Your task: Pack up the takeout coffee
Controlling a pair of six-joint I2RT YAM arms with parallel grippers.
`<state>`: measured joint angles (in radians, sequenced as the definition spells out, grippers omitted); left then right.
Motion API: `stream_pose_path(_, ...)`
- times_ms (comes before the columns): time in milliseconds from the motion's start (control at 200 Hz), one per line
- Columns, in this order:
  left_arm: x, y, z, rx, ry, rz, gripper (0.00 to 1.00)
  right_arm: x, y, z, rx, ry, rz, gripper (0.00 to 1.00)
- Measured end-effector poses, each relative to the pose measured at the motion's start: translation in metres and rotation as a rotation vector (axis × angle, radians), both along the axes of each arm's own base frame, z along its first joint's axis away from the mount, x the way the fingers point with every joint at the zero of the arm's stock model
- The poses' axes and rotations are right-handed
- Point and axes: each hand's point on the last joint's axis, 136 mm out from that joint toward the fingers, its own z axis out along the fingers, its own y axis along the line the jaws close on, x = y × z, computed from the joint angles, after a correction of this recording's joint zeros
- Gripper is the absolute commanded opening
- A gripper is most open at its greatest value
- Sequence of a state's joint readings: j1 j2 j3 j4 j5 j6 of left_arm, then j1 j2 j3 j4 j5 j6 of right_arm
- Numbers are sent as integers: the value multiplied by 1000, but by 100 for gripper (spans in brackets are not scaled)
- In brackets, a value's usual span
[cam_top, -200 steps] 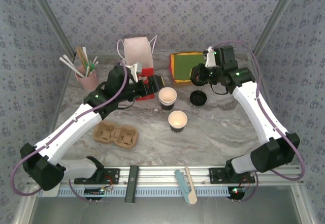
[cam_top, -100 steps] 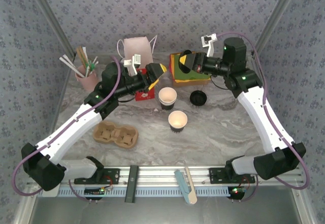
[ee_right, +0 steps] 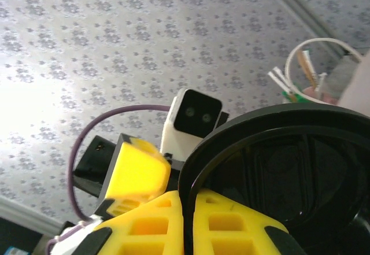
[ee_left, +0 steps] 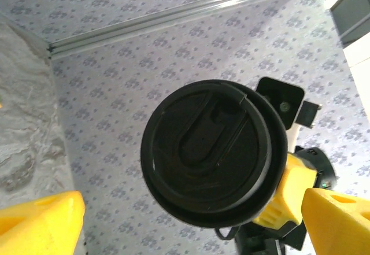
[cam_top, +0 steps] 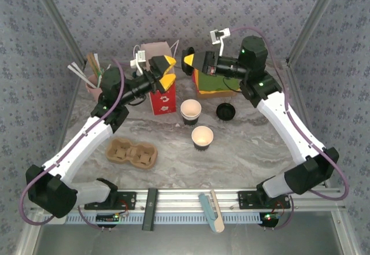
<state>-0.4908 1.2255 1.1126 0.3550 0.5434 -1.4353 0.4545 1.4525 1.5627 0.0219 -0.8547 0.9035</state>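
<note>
Two dark paper cups stand uncovered on the marble table (cam_top: 248,151), one (cam_top: 191,111) behind the other (cam_top: 202,136). My right gripper (cam_top: 189,62) (ee_right: 189,220) is raised above the table and shut on the rim of a round black lid (ee_right: 289,174) (ee_left: 214,151), held on edge. My left gripper (cam_top: 169,71) (ee_left: 191,232) is raised too and faces that lid from the left. It is open, with nothing between its yellow fingertips (ee_left: 40,220); the lid hangs just beyond them. A second black lid (cam_top: 225,111) lies on the table right of the cups.
A brown cardboard carrier (cam_top: 132,152) lies at the front left. The pink cup of straws (cam_top: 95,84) (ee_right: 312,76) stands at the back left. A red carton (cam_top: 163,99), a paper bag (cam_top: 156,52) and a green-and-orange box (cam_top: 214,84) crowd the back.
Both arms have risen from the table. The right gripper carried its lid up and to the left. The left gripper lifted away from the red carton and turned to face the lid.
</note>
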Motion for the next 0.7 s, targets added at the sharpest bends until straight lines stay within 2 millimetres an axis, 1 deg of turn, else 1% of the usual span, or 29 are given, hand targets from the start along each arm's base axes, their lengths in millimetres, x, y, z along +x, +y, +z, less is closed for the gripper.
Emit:
stream_pose_path(135, 7, 12, 1, -53, 24, 10, 96, 0, 14, 6, 29, -8, 52, 9)
stream_pose_path(345, 2, 12, 11, -97, 18, -28, 96, -11, 31, 18, 55, -42, 141, 9)
stream_pose_path(465, 1, 14, 18, -118, 2, -34, 96, -11, 35, 21, 58, -54, 159, 9)
stream_pose_path(700, -1, 12, 23, -140, -10, -63, 95, -11, 39, 18, 57, -49, 192, 10)
